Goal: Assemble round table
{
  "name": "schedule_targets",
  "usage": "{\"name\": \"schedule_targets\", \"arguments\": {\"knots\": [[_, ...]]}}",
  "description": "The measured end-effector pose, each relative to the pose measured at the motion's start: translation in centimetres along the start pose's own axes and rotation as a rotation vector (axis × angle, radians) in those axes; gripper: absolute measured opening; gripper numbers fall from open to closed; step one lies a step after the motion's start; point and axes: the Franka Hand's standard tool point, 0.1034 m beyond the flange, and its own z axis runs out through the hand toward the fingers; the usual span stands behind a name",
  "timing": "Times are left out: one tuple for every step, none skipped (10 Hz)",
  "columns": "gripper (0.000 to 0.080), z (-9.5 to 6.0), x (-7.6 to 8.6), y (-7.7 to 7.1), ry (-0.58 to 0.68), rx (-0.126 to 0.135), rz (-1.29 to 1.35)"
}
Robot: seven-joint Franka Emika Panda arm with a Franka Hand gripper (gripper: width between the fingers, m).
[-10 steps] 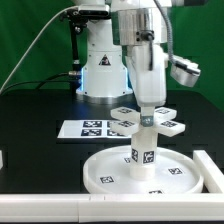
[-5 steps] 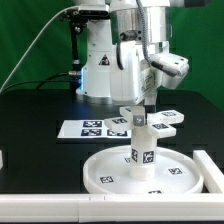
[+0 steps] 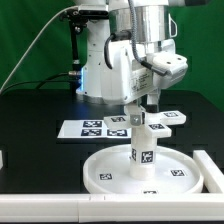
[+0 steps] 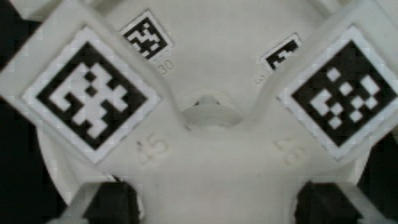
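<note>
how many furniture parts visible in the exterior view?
3: disc flat on the table; leg upright on its centre; base piece atop the leg, under the end effector. Others may be hidden.

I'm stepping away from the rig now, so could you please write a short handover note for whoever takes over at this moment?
Gripper: low over the base piece; it grips the piece.
Round tabletop: lies flat at the front of the table, near the marker board.
Leg: stands upright in the tabletop's centre.
Base piece: sits on top of the leg, its tags filling the wrist view.
Done: leg and base placed.
Left: confirm the base is fastened, then release.
</note>
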Motion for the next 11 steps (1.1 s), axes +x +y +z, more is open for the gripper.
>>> {"name": "schedule_targets", "arguments": {"knots": [[0.0433,0.0,0.0,0.0,-0.001,0.000,-0.021],[0.0509,0.1,0.0,0.1,-0.003,-0.003,-0.027],[0.0605,0.1,-0.1,0.1,-0.003,-0.003,-0.033],[0.0605,-0.5,-0.3,-0.1,-0.010,-0.002,-0.167],[0.0642,-1.5,-0.3,-0.4,-0.021,0.002,-0.279],[0.0647,-2.1,-0.6,-0.5,-0.029,-0.007,-0.351],[0.0647,-2.1,-0.6,-0.6,-0.028,-0.005,-0.412],[0.0649,-2.0,-0.6,-0.5,-0.028,-0.005,-0.513],[0.0649,-2.0,-0.6,-0.5,-0.028,-0.004,-0.576],[0.0649,-2.0,-0.6,-0.5,-0.027,-0.005,-0.638],[0.0649,-1.9,-0.3,-0.4,-0.022,-0.026,-0.868]]}}
